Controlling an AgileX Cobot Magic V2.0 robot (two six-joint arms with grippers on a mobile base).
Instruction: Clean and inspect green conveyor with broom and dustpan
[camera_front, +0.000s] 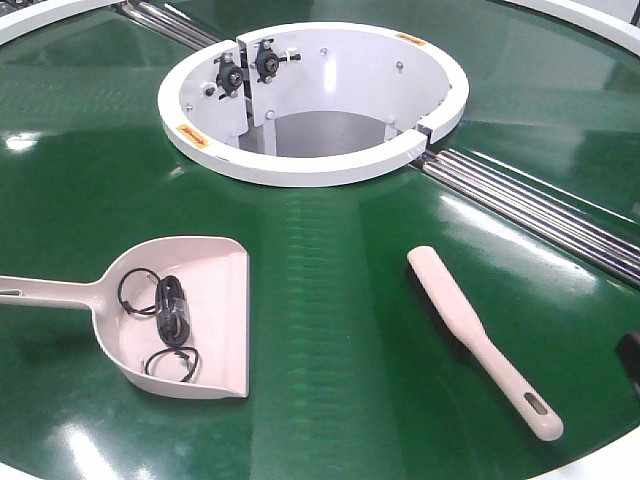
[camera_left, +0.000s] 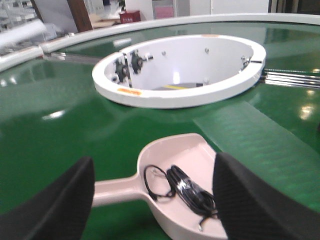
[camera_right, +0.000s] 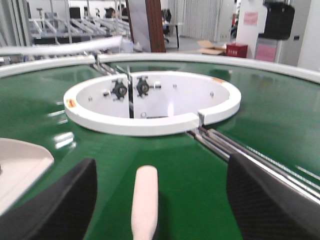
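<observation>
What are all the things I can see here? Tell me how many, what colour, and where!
green conveyor: one, glossy dark green, under everything.
white ring: one, white, middle of the belt at the back.
metal rollers: two visible sets, silver, right of the ring and behind it on the left.
dustpan: one, pale pink-beige, lying on the left.
black wire bits: a few loops and a bundle, black, inside the dustpan.
broom: one, pale pink-beige with dark bristles, lying on the right.
left gripper fingers: two, black, open short of the dustpan.
right gripper fingers: two, black, open to the side of the broom.
</observation>
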